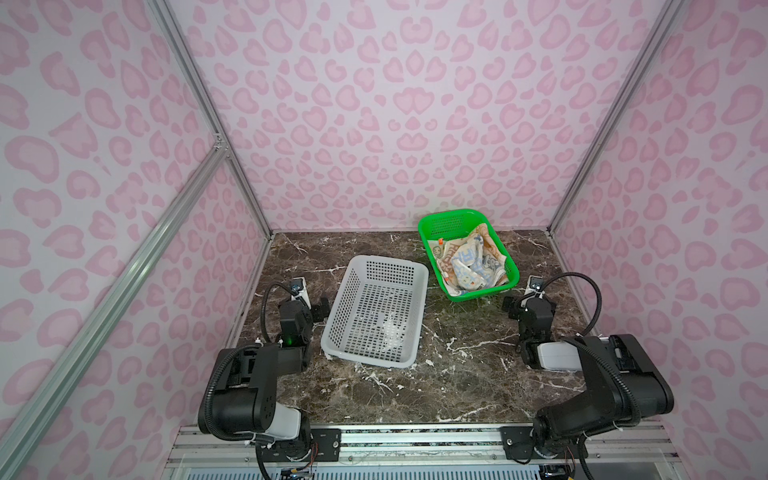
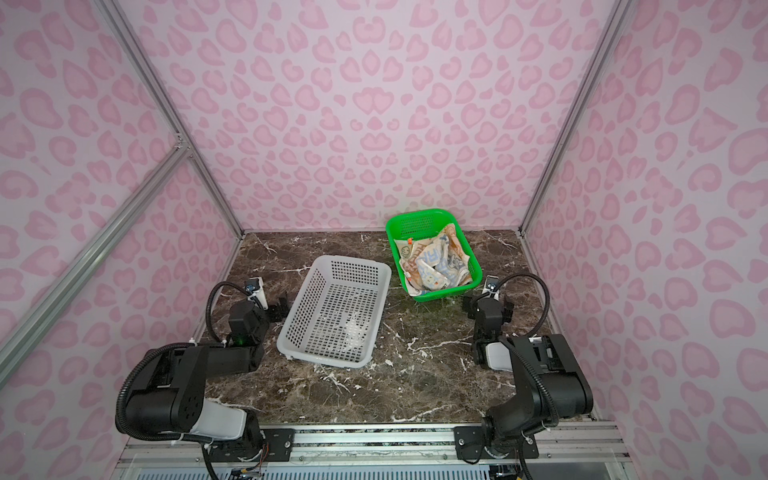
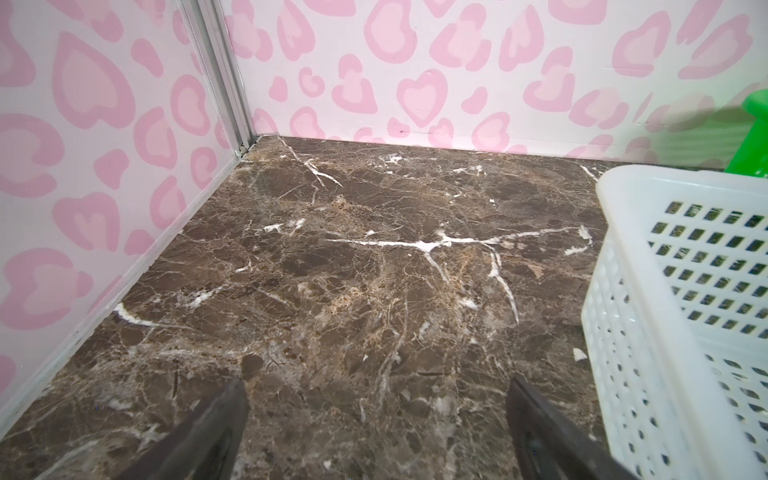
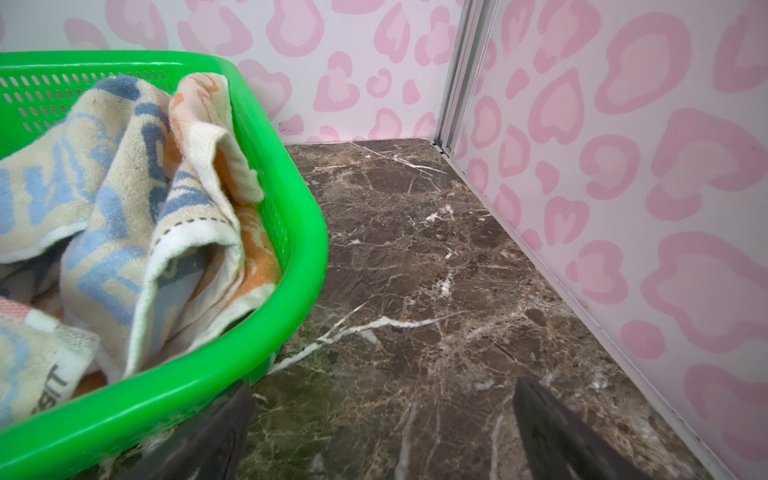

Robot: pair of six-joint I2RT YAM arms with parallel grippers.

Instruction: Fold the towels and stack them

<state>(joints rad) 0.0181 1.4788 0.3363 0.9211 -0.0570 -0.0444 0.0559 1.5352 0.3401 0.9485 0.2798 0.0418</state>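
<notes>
The towels lie crumpled in a heap inside the green basket at the back right. On top is a cream cloth with blue and orange letters, and an orange cloth shows under it. My right gripper hovers low over the table just in front of that basket's near right corner, open and empty. Beside the white basket's left wall is my left gripper, also open with only marble between its fingers.
An empty white perforated basket stands in the middle of the dark marble table. Pink-patterned walls close in the left, right and back. An aluminium rail runs along the front edge.
</notes>
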